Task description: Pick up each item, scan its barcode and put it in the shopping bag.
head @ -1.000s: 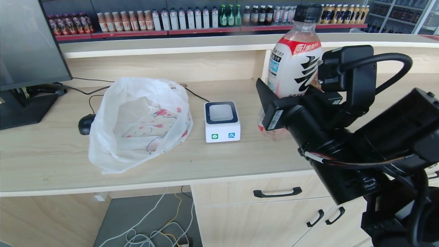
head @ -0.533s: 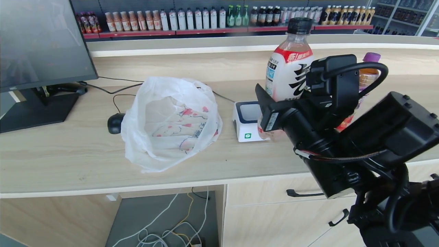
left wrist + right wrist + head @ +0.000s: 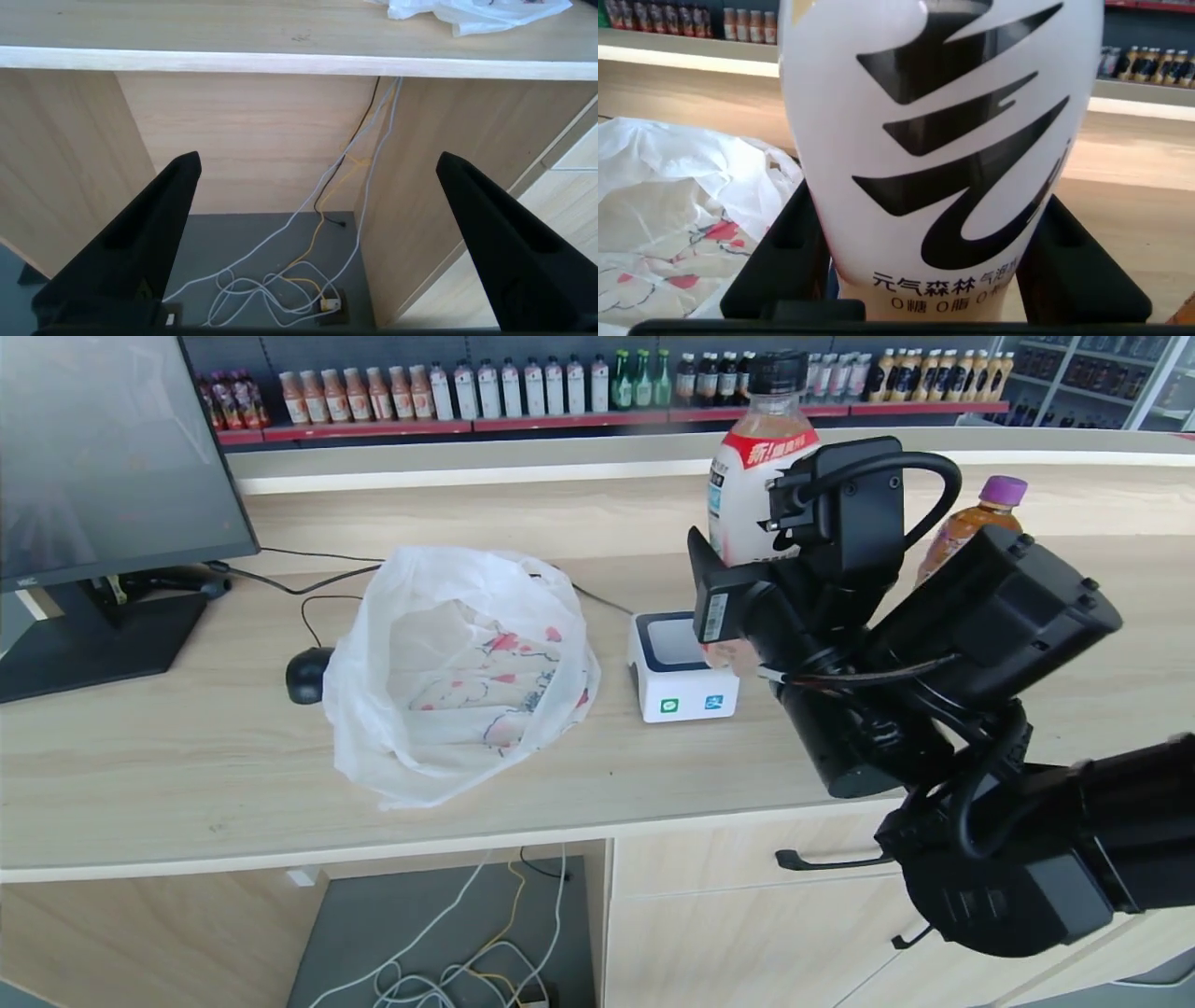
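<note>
Hovering over the pale wooden counter (image 3: 187, 756), the right gripper (image 3: 733, 616) is clamping the white-labelled plastic bottle (image 3: 747, 485) upright by the white box scanner (image 3: 677, 686); the left gripper (image 3: 318, 159) is gaping below; stocked red shelves (image 3: 560, 425) are standing behind.

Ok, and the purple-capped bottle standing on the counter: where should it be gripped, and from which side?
The purple-capped bottle stands upright, so probably grip its round body below the shoulder, coming in level from the robot's side. Its lower part is hidden behind the right arm. The right claw is shut on the white bottle, so it is busy for now.
</note>
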Available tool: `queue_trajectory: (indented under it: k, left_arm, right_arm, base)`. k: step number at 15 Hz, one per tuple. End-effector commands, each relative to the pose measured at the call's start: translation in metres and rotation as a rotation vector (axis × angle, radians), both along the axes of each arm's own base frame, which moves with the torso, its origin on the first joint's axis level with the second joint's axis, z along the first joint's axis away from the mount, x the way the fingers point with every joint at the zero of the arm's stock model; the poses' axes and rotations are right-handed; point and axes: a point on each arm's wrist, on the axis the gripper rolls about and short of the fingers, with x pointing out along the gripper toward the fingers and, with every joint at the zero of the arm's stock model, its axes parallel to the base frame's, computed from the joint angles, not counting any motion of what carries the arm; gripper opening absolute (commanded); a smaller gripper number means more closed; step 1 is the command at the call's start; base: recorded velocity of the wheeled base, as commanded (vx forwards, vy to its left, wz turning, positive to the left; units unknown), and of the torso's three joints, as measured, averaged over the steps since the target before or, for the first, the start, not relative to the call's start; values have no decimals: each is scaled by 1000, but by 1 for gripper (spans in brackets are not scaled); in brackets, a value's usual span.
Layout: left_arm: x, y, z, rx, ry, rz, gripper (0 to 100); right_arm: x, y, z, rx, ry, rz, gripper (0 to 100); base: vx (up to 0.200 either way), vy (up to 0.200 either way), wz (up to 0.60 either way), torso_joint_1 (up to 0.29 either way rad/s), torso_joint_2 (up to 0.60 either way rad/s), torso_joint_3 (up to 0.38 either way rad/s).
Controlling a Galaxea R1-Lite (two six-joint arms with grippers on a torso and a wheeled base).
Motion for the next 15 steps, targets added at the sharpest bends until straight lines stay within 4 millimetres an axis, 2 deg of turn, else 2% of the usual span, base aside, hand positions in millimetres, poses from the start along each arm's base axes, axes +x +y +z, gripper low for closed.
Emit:
queue_trajectory:
  k: [1, 4, 7, 10, 13, 15]
  left_arm:
    - [0, 0, 0, 0, 0, 0, 100]
    - [0, 0, 0, 0, 0, 0, 100]
    - [0, 0, 0, 0, 0, 0, 100]
    - [0, 0, 0, 0, 0, 0, 100]
    - [0, 0, 0, 0, 0, 0, 100]
    - [0, 0, 0, 0, 1, 0, 100]
  right_arm:
    - [19, 1, -3, -14, -8, -47, 0]
    - [27, 6, 9, 31, -36, -86, 0]
    - [28, 7, 3, -4, -26, -88, 0]
    - [35, -1, 5, -177, -63, -113, 0]
    - [38, -5, 21, -404, -101, -70, 0]
    - [42, -5, 24, -497, -118, -75, 0]
  base:
    - [0, 0, 0, 0, 0, 0]
    - [0, 0, 0, 0, 0, 0]
    - [0, 0, 0, 0, 0, 0]
    - [0, 0, 0, 0, 0, 0]
    - [0, 0, 0, 0, 0, 0]
    - [0, 0, 0, 0, 0, 0]
